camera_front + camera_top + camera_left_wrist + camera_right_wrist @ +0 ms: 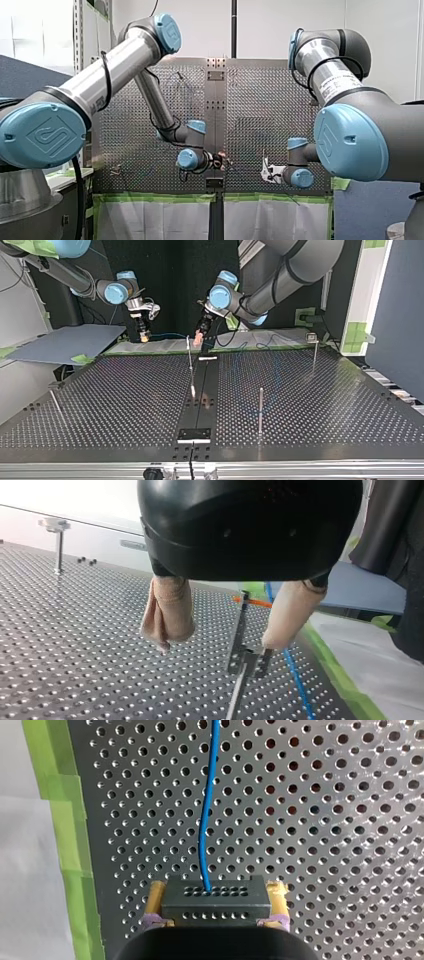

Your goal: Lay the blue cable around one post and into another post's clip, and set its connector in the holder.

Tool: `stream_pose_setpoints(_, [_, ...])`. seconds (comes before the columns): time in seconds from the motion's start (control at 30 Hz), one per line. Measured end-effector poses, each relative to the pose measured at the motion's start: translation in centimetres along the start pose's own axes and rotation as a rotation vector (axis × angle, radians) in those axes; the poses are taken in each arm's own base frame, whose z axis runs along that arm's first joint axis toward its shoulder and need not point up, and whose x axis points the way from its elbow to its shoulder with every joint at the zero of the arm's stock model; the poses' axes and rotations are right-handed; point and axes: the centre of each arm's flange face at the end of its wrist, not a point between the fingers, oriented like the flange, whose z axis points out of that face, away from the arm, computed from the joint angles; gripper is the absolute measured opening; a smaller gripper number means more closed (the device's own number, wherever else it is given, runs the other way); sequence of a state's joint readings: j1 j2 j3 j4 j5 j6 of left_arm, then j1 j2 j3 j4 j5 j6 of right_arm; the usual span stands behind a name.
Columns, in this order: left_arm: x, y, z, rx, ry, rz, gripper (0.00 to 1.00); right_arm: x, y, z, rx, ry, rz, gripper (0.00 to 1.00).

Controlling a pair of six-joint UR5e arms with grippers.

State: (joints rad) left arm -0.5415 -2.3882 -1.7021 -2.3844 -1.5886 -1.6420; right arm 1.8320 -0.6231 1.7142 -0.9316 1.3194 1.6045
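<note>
Two arms meet low over the perforated table point(130, 125) in the front view: my left gripper point(222, 161) hangs near the dark centre strip, and my right gripper point(265, 172) sits well apart from it toward the view's right; neither claw's state can be read there. Across the table, the top view shows my right gripper point(144, 335) at the left, past the far edge of the table point(125, 400), and my left gripper point(199, 340) near the middle with its pale pads just beside the head of a thin post point(190, 360). Three more posts stand on the board, one in front at the right point(260, 410), one far right point(314, 352) and one leaning at the left point(54, 402). From the left wrist, my left gripper point(217, 641) has its beige pads point(167, 610) spread wide with nothing between them, hovering above the table point(75, 645); a clip post point(244, 647) stands ahead in the gap, untouched, and the blue cable point(296, 680) runs along the board beside the green tape point(340, 680). From the right wrist, my right gripper point(216, 895) is clamped by its yellow pads on the dark connector point(215, 906), held above the table point(325, 820), and the blue cable point(204, 830) leaves the connector's face and runs straight ahead over the holes, near a strip of green tape point(65, 820).
</note>
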Motion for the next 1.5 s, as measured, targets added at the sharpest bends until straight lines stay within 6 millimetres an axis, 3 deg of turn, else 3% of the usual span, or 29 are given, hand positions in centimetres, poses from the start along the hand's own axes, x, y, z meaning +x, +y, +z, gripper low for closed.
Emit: stream_pose_setpoints(1.5, [-1.1,-0.8,-0.3,0.112,-0.019,-0.008,0.98,-0.1,-0.1,0.0,0.008,0.0,0.002,0.0])
